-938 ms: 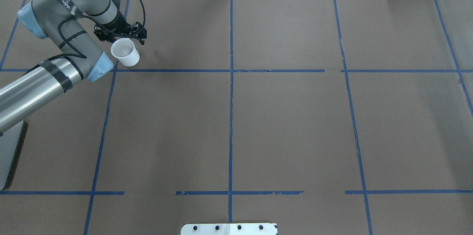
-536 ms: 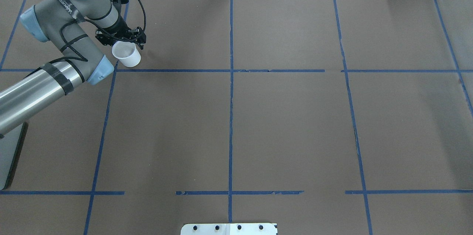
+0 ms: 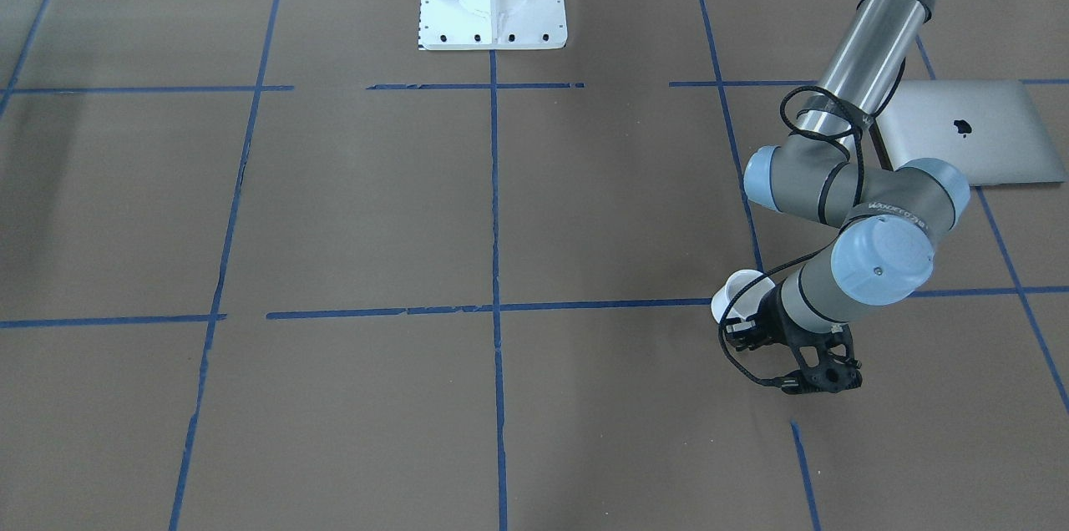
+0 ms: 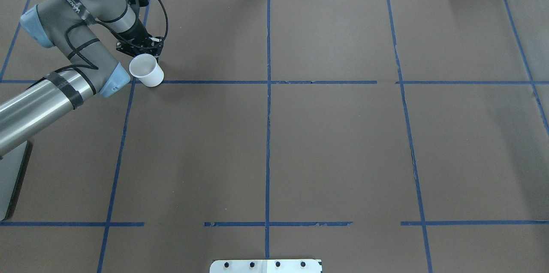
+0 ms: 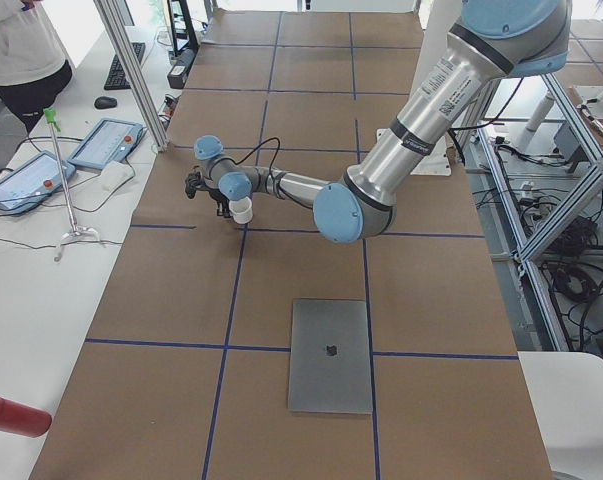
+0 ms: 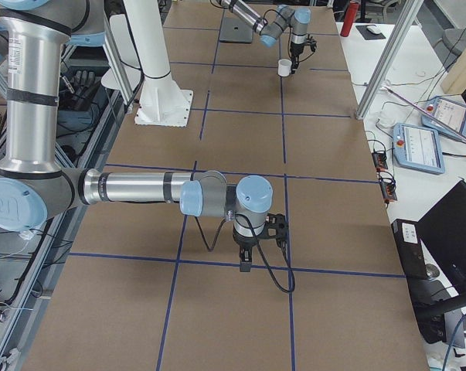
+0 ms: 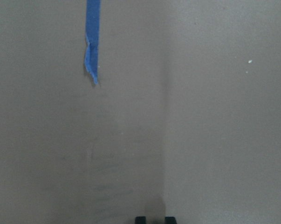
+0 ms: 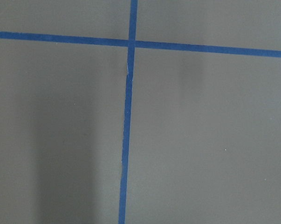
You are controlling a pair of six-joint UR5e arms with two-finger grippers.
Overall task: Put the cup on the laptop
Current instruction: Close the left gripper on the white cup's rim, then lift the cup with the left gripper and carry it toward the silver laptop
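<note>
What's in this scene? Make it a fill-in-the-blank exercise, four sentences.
The cup is ___ in colour.
The arm reaching to the cup is the robot's ___ one.
The logo on the laptop lid is an ___.
The tape lines are ___.
Missing words: white; left; apple; blue.

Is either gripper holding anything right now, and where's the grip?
The left gripper seems to hold the cup by its outer side facing the wrist; the exact contact is hidden. The right gripper holds nothing.
</note>
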